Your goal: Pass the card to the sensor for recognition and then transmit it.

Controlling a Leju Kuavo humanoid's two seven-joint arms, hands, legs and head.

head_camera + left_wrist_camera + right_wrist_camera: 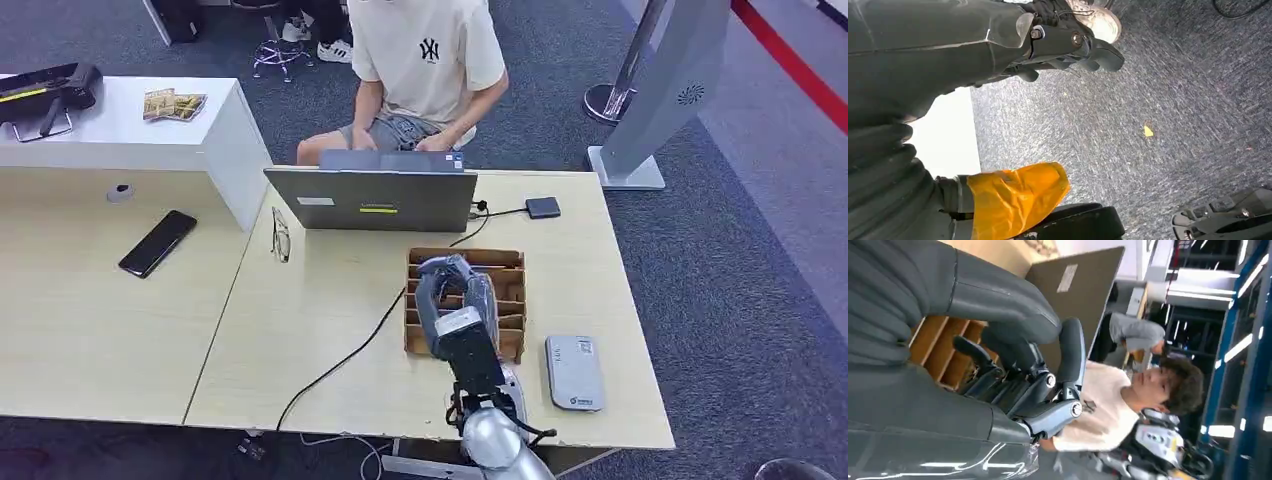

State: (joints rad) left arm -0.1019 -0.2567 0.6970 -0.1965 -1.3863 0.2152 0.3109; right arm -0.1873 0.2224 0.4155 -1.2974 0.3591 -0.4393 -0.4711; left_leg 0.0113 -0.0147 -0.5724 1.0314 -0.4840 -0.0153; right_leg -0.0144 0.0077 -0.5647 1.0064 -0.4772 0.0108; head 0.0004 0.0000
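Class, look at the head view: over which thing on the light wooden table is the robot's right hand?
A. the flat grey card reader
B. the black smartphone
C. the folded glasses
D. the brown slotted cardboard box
D: the right hand hangs over the brown slotted cardboard box, with the flat grey card reader apart, to its right.

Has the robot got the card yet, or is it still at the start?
It looks near the start. Nothing seems done yet. The right hand hangs over the brown slotted box with its fingers curled, and I can see no card in it. The left hand hangs down by the floor, holding nothing. Left to do: take a card, show it to the grey reader beside the box, then pass it on.
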